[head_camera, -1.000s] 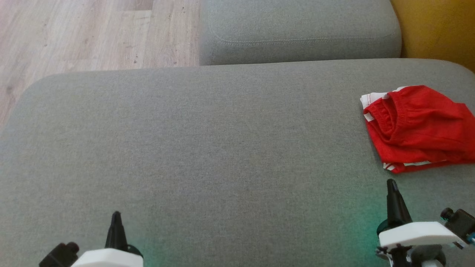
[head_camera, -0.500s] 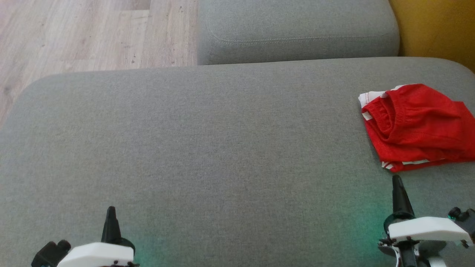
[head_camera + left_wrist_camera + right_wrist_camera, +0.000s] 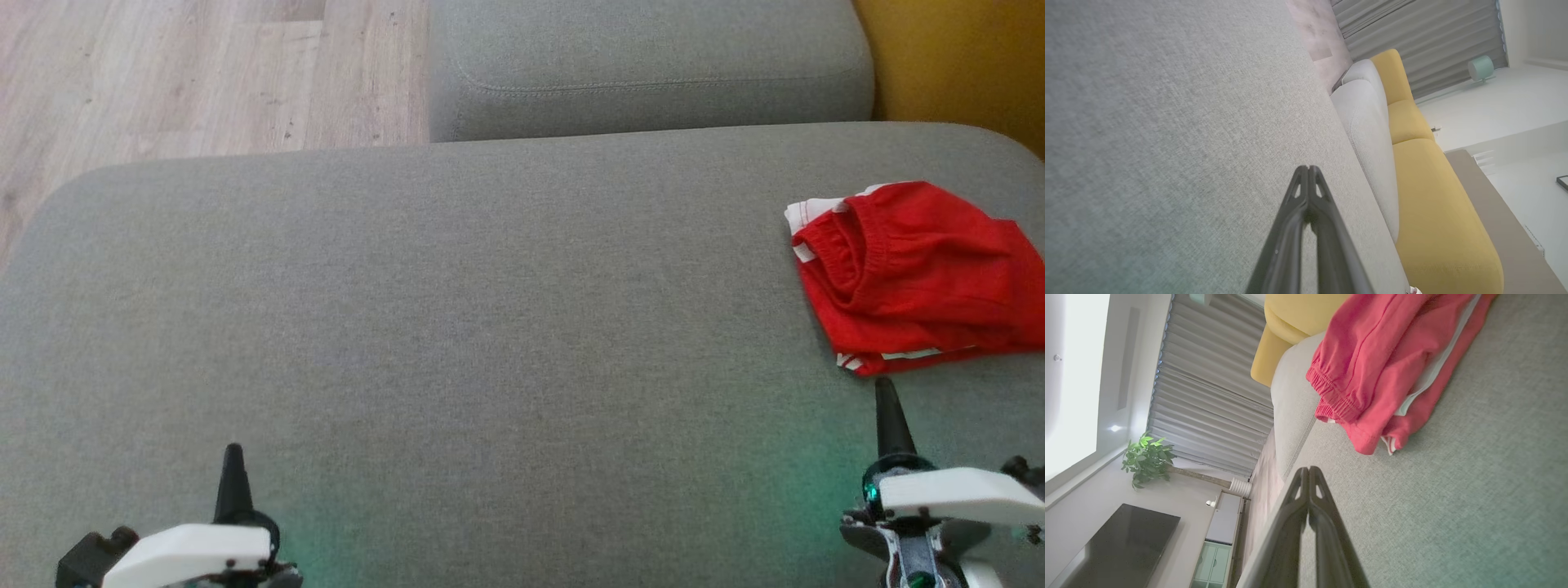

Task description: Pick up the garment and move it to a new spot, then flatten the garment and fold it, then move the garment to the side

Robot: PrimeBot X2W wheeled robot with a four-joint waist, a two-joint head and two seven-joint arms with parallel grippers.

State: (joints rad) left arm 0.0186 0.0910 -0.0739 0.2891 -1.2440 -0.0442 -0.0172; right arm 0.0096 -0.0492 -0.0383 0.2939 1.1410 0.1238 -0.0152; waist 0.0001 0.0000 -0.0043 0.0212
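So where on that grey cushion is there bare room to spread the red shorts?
The middle and left of the grey seat cushion are bare, from the far grey cushion down to the left pincer and right pincer. Only the right edge is crowded: the red shorts lie folded there, just beyond the right pincer's tip.
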